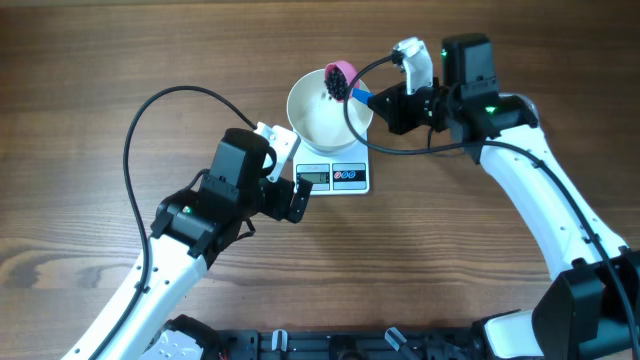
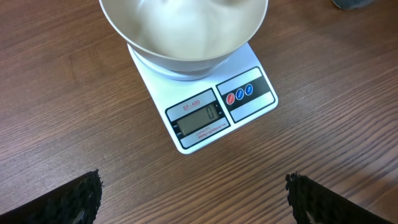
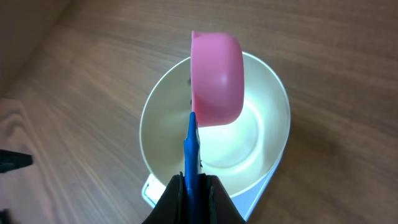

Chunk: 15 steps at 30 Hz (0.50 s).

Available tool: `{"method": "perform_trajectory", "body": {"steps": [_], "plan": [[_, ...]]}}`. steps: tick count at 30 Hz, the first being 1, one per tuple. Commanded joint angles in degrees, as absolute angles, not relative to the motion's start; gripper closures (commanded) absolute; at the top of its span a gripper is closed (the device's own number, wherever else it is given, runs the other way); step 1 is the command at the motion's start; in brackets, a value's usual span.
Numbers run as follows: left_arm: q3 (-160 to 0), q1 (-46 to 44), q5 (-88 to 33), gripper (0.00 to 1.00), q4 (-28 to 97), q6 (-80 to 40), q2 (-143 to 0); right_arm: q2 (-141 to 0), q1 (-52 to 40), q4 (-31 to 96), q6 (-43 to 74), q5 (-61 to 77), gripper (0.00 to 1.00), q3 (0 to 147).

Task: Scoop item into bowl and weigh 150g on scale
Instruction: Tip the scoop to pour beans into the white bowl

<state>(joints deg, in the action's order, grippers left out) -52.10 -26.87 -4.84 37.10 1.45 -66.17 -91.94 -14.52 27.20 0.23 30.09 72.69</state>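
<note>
The right tool [image 3: 193, 198] is clamped tight on the thin blue handle [image 3: 191, 146] of a pink scoop [image 3: 216, 78]. The flat strip stands edge-up between the pads, which looks like a secure hold for something so light. The cup is smooth, glossy moulded plastic with a rounded back. It hangs tipped over the far right rim of the bowl [image 1: 312, 122].

A dark clump of beans [image 1: 335, 88] shows at the scoop's mouth in the overhead view. They are small, round and shiny, so I judge they will roll and pour freely and may bounce on a hard surface. They cannot be pinched, only carried in the cup, and a slow tilt low over the bowl should keep them from skipping out.

The bowl is white, deep and smooth-walled, probably stiff and somewhat slippery, and its floor looks bare from the wrist views. It sits on the scale [image 1: 350, 178], a flat white plastic slab with a grey display [image 2: 199, 117] reading zero and round buttons [image 2: 239, 94] on its near edge.

The left tool [image 1: 288, 198] hangs just near-left of the scale with its textured black pads wide apart, holding nothing. The bench [image 1: 100, 60] is brown wood grain.
</note>
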Motion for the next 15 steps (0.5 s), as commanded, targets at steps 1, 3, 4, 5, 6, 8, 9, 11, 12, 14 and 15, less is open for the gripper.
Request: {"method": "perform_trajectory", "body": {"steps": [1, 3, 4, 5, 6, 8, 9, 11, 12, 14, 15], "plan": [[-52.2, -26.8, -5.7, 0.0, 37.1, 2.6, -65.6, -90.7, -15.6, 26.2, -7.2, 26.7, 0.96, 74.0], [-52.2, -26.8, -5.7, 0.0, 37.1, 2.6, -65.6, -90.7, -15.8, 26.2, -9.1, 26.5, 0.96, 74.0], [-52.2, -26.8, -5.7, 0.0, 37.1, 2.6, -65.6, -90.7, -15.8, 26.2, -9.1, 26.5, 0.96, 74.0], [-52.2, -26.8, -5.7, 0.0, 37.1, 2.6, -65.6, -90.7, -15.8, 26.2, -9.1, 26.5, 0.96, 74.0], [-52.2, -26.8, -5.7, 0.0, 37.1, 2.6, -65.6, -90.7, -15.8, 26.2, -9.1, 26.5, 0.96, 74.0], [-52.2, -26.8, -5.7, 0.0, 37.1, 2.6, -65.6, -90.7, -15.8, 26.2, -9.1, 26.5, 0.96, 74.0], [-52.2, -26.8, -5.7, 0.0, 37.1, 2.6, -65.6, -90.7, -15.8, 26.1, -9.1, 26.5, 0.96, 74.0], [-52.2, -26.8, -5.7, 0.0, 37.1, 2.6, -65.6, -90.7, -15.8, 26.0, -10.1, 26.6, 0.96, 74.0], [-52.2, -26.8, -5.7, 0.0, 37.1, 2.6, -65.6, -90.7, -15.8, 26.1, -13.4, 26.5, 0.96, 74.0], [-52.2, -26.8, -5.7, 0.0, 37.1, 2.6, -65.6, -90.7, -15.8, 26.0, -16.5, 26.5, 0.96, 74.0], [-52.2, -26.8, -5.7, 0.0, 37.1, 2.6, -65.6, -90.7, -15.8, 26.1, -18.3, 26.5, 0.96, 74.0]]}}
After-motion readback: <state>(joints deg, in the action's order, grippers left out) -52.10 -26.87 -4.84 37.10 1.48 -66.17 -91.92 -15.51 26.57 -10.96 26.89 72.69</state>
